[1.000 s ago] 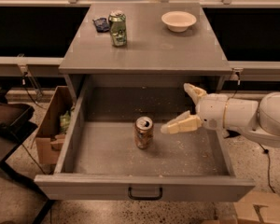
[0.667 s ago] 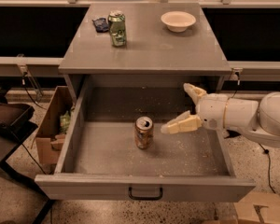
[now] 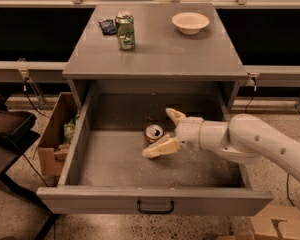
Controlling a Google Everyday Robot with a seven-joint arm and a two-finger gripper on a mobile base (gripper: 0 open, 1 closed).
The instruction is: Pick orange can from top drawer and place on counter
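Note:
The orange can stands upright on the speckled floor of the open top drawer, near its middle. My gripper reaches in from the right on a white arm. It is open, with one finger in front of the can and the other behind it to the right. The can sits between the fingers, and its lower part is hidden by the near finger. The grey counter lies above the drawer.
On the counter stand a green can, a small dark object and a white bowl. A cardboard box stands left of the drawer, and another at the lower right. The drawer has a dark handle.
My gripper has moved left towards the orange can, from beside it to around it. The can has stayed in place.

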